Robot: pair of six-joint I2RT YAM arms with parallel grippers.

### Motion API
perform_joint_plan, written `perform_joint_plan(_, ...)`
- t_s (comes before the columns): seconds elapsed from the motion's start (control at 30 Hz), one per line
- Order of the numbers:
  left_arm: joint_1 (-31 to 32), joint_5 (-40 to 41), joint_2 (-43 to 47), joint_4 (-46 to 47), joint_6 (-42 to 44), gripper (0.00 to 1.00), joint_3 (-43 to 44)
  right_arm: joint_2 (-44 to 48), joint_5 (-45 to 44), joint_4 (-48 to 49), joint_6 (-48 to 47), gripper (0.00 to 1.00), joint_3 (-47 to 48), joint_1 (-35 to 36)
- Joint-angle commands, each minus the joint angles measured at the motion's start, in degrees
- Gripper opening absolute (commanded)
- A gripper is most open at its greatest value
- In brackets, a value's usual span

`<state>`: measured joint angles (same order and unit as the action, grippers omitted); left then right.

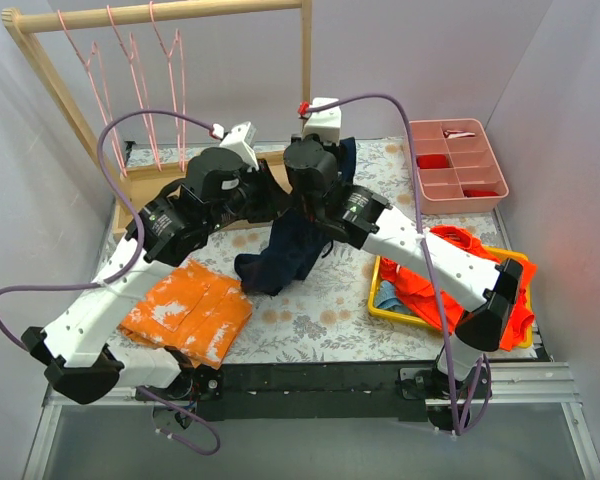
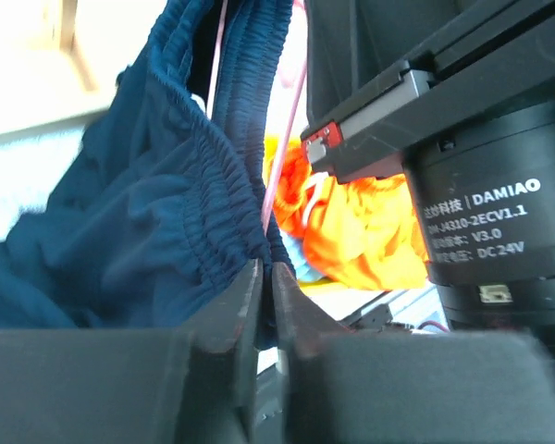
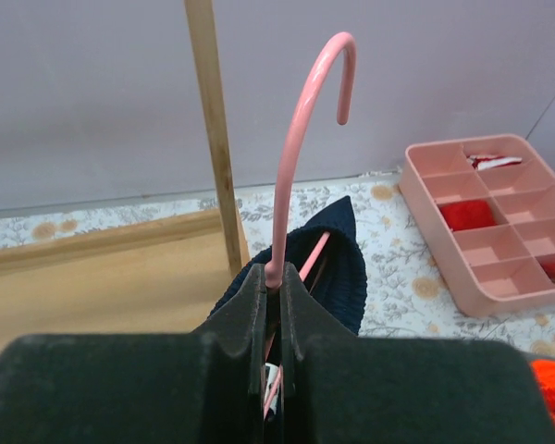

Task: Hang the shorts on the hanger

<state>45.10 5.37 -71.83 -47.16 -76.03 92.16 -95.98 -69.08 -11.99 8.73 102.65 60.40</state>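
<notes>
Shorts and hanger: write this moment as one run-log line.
left gripper: shut on shorts waistband | right gripper: shut on hanger neck | stage: hanger wire inside shorts' waistband

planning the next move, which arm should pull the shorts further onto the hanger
Left, probably. The left gripper is shut on the shorts at the waistband, with the hanger wire showing inside it. The right gripper is shut on the hanger's neck, hook up, so it is busy steadying it.
</notes>
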Motion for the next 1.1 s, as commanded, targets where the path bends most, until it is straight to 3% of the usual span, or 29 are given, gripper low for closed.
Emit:
perform_joint_plan(0.0, -0.2, -0.1, -1.3, 1.1, 4.1, 0.18, 8.1, 1.8, -0.5, 7.0, -11.5, 0.01, 8.9, 1.4)
perform_joint_plan(0.1, -0.2, -0.8, -1.3, -0.3, 6.2, 0.37, 11.3, 1.1, 0.9, 4.4, -14.2, 0.01, 14.2, 2.0)
perform_joint_plan(0.13, -0.2, -0.8, -1.0, -0.7, 6.5, 0.52, 11.8, 1.6, 1.1, 4.0, -14.3, 0.01, 14.7, 2.3)
perform_joint_plan(0.27, -0.2, -3.6, 2.5, -3.4, 8.1, 0.63, 11.0, 4.0, 3.2, 2.9, -11.7, 0.01, 9.2, 3.0)
perform_joint_plan(0.57, -0.2, -19.8, 9.8, -7.4, 14.3, 0.54, 0.3, 2.9, 5.9, -5.7, -5.0, 0.01, 9.3, 3.0)
perform_joint_plan(0.67, -0.2, -20.5, 10.2, -7.5, 14.6, 0.54, -0.8, 1.3, 6.4, -8.0, -3.3, 0.01, 10.3, 3.0)
perform_joint_plan(0.97, 0.4, -9.0, 6.3, -11.4, 15.6, 0.53, -1.5, -1.4, 7.7, -11.7, -0.9, 0.01, 13.8, 3.0)
perform_joint_plan(1.07, 1.5, -4.2, 5.3, -10.9, 15.4, 0.49, -2.9, -1.6, 8.0, -12.2, -0.7, 0.01, 14.3, 3.0)
